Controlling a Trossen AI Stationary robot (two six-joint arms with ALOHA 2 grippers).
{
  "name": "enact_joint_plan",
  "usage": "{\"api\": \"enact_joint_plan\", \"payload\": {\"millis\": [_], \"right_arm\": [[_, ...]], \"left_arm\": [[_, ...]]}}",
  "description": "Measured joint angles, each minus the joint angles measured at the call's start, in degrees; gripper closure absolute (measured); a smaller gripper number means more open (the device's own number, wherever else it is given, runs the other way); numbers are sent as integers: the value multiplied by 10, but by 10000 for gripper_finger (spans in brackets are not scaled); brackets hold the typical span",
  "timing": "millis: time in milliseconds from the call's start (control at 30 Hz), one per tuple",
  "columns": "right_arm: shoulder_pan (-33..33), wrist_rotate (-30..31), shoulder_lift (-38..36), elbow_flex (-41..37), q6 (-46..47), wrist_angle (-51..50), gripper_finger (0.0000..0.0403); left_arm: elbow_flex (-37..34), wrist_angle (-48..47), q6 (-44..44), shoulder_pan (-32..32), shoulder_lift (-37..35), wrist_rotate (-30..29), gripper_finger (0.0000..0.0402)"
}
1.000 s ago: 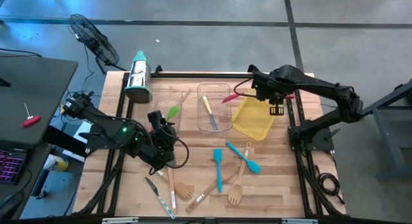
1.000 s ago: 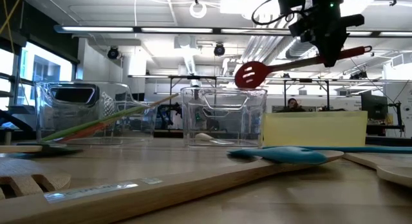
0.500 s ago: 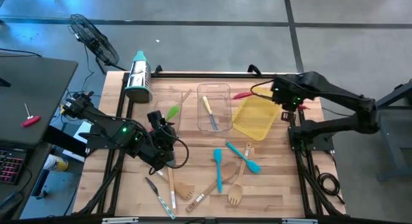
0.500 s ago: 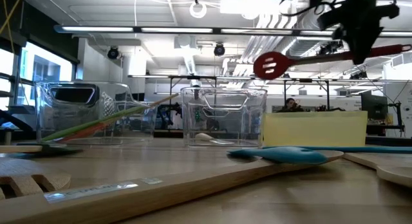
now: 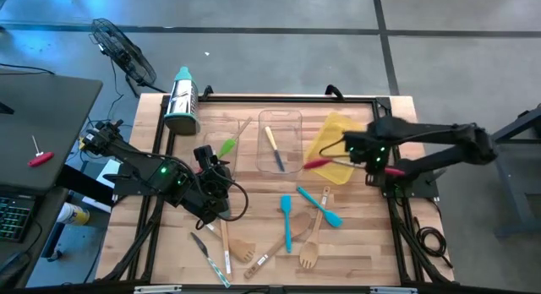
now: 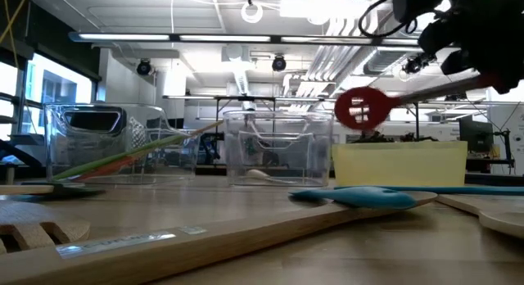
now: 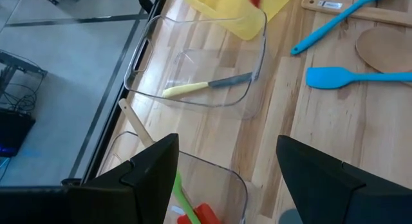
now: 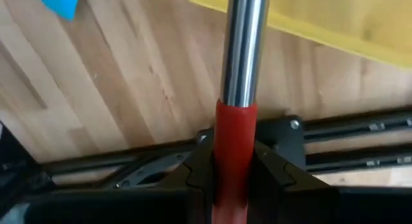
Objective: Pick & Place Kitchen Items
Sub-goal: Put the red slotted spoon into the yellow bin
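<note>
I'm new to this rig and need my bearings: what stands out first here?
The right gripper holds a red slotted spoon in the air over the yellow bin, on the table's right. The left gripper waits open near the clear bins.

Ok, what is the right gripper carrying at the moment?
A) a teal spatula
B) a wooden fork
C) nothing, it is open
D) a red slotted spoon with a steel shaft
D: the right gripper is shut on the red slotted spoon, whose head hangs in the air near the yellow bin.
</note>
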Motion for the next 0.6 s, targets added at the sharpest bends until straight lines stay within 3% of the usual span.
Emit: {"api": "enact_joint_plan", "payload": {"millis": [267, 600], "right_arm": [[57, -23, 103, 0, 1, 0, 351], [97, -59, 68, 31, 68, -2, 351]], "left_arm": [[0, 0, -9, 0, 0, 1, 146], [0, 0, -17, 0, 0, 14, 146]]}}
